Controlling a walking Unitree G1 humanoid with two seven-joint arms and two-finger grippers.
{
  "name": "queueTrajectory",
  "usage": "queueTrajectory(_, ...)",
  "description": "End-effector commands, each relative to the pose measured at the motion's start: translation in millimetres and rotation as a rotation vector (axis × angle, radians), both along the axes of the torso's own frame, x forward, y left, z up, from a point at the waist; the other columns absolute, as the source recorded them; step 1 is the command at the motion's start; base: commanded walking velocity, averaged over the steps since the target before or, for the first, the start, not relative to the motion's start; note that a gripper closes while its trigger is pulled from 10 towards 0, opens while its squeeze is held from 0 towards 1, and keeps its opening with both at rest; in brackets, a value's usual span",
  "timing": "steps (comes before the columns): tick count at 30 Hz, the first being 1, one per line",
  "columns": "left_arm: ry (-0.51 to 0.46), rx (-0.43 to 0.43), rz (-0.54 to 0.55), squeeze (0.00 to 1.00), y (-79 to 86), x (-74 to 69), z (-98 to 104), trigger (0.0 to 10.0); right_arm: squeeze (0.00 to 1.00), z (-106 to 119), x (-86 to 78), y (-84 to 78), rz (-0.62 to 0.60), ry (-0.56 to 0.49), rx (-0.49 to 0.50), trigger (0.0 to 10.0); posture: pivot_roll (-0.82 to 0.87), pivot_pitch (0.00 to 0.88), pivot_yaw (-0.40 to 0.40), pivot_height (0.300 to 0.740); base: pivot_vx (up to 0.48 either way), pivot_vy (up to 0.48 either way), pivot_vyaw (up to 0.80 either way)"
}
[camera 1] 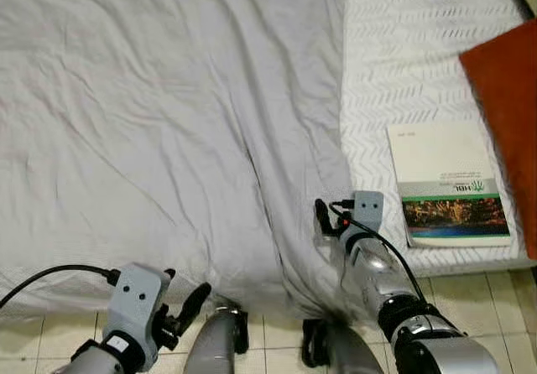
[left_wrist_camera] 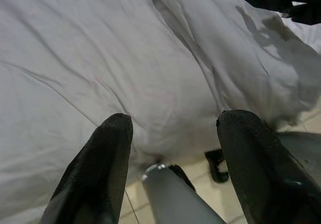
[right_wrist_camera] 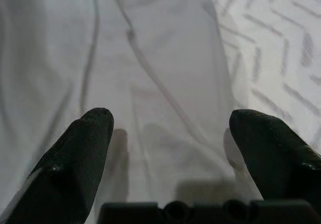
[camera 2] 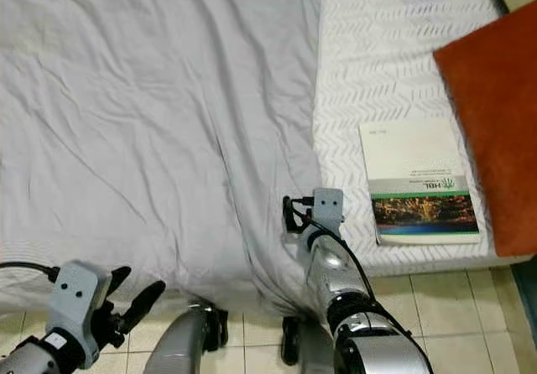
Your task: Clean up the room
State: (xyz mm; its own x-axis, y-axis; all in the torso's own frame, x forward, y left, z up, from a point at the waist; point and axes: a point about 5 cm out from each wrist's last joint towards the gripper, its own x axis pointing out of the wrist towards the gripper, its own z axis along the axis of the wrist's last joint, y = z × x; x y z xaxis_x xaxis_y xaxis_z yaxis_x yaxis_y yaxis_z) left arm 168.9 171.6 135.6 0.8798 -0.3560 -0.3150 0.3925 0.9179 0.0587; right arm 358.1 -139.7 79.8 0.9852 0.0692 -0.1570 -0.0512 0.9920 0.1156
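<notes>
A grey sheet [camera 1: 168,114] is lying rumpled across most of the bed, running from 12 o'clock down to the bed's near edge, where its hem is hanging toward the tiled floor [camera 1: 470,294]. At 1 to 2 o'clock the sheet is giving way to the bare white mattress [camera 1: 411,55] with its chevron quilting. A book [camera 1: 449,185] with a white and green cover is lying flat on that mattress at 3 o'clock, and an orange cushion [camera 1: 508,97] is resting just beside it, further out toward the edge of the view.

The right gripper [right_wrist_camera: 170,128] is hovering low over the sheet's edge at about 5 o'clock, where grey cloth is meeting the mattress; its 2 fingers [right_wrist_camera: 83,148] are spread wide, released, with nothing between them. The left gripper [left_wrist_camera: 173,133] is hanging at 7 o'clock, beyond the bed's near edge above the floor, its 2 fingers [left_wrist_camera: 100,169] likewise parted and holding nothing, pointing toward the draped sheet.
</notes>
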Motion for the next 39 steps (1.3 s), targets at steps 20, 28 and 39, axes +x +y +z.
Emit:
queueTrajectory(20,0.066,-0.008,-0.042,0.00,-5.6,-18.4,6.2,10.0,0.00,-50.1,-29.0,-9.9,-0.093,0.249,0.216,0.0,0.25,0.654,0.080,0.740,0.000,0.000,0.00)
queueTrajectory(28,0.092,-0.042,-0.200,0.00,-35.1,-34.5,-31.3,10.0,0.00,-39.8,-20.7,-13.1,-0.094,0.217,0.240,0.0,0.23,0.653,0.053,0.740,0.000,0.000,0.00)
queueTrajectory(39,-0.195,0.135,-0.184,0.00,-52.1,-4.6,-61.3,10.0,0.00,-29.7,-14.6,-16.9,-0.101,0.157,0.227,0.0,0.17,0.662,0.019,0.740,0.000,0.000,0.00)
